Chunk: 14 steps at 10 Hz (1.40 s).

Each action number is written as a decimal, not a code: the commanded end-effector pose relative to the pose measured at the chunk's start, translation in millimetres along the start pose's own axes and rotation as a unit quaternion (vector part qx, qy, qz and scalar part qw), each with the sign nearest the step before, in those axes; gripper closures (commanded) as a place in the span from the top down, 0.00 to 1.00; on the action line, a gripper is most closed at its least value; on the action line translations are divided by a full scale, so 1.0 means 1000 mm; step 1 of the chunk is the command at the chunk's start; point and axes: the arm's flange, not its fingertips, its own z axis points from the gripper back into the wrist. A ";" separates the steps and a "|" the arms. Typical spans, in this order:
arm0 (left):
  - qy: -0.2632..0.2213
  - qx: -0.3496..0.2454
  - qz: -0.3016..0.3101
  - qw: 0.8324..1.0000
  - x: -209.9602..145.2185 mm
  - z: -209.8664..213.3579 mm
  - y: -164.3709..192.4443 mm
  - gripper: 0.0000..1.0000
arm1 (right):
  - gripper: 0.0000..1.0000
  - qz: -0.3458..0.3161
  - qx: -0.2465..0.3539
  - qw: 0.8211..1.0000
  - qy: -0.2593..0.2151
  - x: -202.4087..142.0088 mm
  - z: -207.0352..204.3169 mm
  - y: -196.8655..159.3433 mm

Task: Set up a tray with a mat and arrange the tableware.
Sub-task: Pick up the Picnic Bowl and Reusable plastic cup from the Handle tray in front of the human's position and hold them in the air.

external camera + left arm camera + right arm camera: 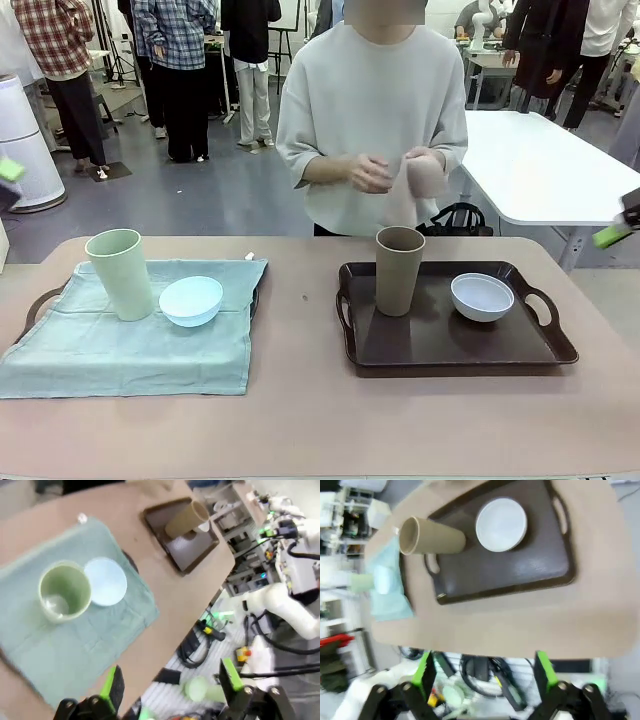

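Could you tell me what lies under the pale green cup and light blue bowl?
A green mat covers a tray whose handle pokes out; the tray's surface is hidden.

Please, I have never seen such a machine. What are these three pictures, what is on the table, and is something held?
One picture looks across the beige table from between two robot arms; the others come from cameras on each wrist. The left gripper and right gripper, black with green pads, are open and hold nothing. A pale green tall cup and a light blue small bowl stand on a green cloth mat. A brown tall cup and a white small bowl stand in a dark brown tray. A person's hands hold a beige cloth.
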 end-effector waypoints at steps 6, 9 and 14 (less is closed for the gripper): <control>0.021 0.094 -0.280 0.955 0.056 -0.149 -0.088 1.00 | 1.00 0.039 -0.173 0.984 -0.033 0.036 -0.084 0.068; 0.041 0.092 -0.331 0.938 0.069 -0.220 -0.092 1.00 | 1.00 0.071 -0.177 0.979 -0.069 0.056 -0.108 0.068; 0.072 0.082 -0.320 0.941 0.062 -0.227 -0.098 1.00 | 1.00 0.085 -0.174 0.979 -0.067 0.057 -0.100 0.071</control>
